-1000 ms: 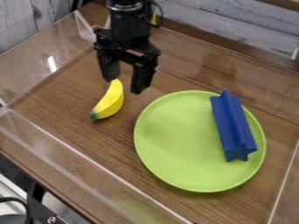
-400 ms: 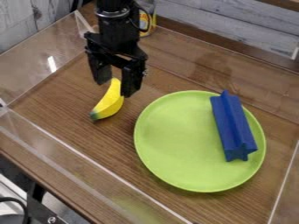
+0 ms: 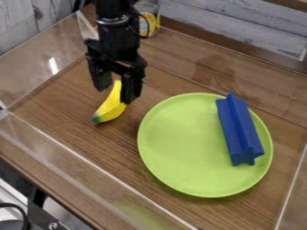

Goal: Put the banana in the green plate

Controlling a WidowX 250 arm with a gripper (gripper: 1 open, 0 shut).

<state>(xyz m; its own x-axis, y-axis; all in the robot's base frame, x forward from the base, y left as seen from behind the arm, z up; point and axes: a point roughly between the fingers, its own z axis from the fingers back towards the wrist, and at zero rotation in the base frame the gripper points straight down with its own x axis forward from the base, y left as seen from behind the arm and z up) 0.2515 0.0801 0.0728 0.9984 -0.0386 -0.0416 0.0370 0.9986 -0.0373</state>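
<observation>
From the one camera over the table, the black gripper (image 3: 115,84) points straight down with its fingers spread wide, set astride the upper end of the banana (image 3: 110,108). Whether the fingers touch it I cannot tell. The banana lies flat on the wooden tabletop (image 3: 72,135), just left of the green plate (image 3: 192,148) and not on it. A long blue block (image 3: 239,128) rests on the plate's right side. Clear walls (image 3: 30,63) ring the table

- The banana (image 3: 111,107) lies on the counter (image 3: 72,135), left of the plate (image 3: 192,148).
- A block (image 3: 239,128) rests on the plate's right side.
- The tool (image 3: 111,84) stands over the banana's far end.
</observation>
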